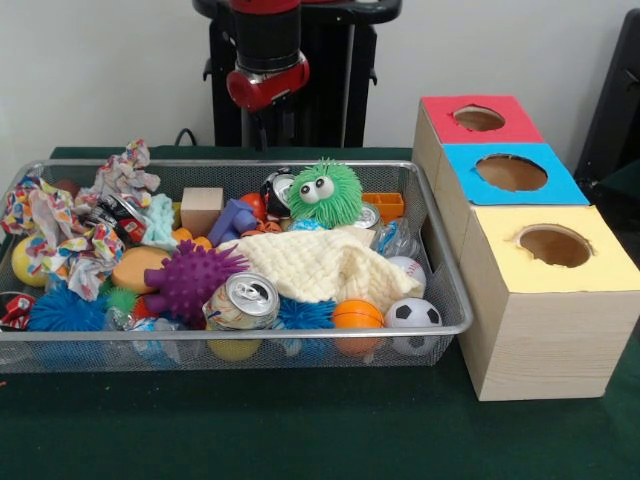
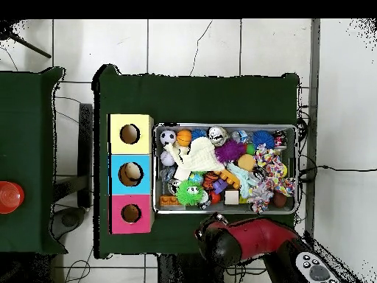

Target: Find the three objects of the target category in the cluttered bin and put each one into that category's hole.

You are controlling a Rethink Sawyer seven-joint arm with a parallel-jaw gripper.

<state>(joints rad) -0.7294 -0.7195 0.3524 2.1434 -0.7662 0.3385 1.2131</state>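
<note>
A: Item one, the silver wire mesh bin [image 1: 440, 330] on the green-covered surface [image 1: 300, 430]. Contents?

B: Heaped. Green fuzzy toy with googly eyes [image 1: 325, 193] at the back, purple spiky rubber ball [image 1: 190, 280] mid-front, cream knitted cloth [image 1: 320, 265] across the middle, dented drink can [image 1: 243, 302] at the front rim, orange ball [image 1: 357, 314], small soccer ball [image 1: 413, 313], plain wooden cube [image 1: 201, 209].

A: Item two?

B: Three wooden boxes just beside the bin, each with a round hole: red-topped [image 1: 478, 120], blue-topped [image 1: 512, 173], yellow-topped [image 1: 556, 247].

A: The robot's hand?

B: Only the red and black arm [image 1: 267, 60] shows, raised behind the bin. Its hand I cannot tell, released or clenched.
</note>
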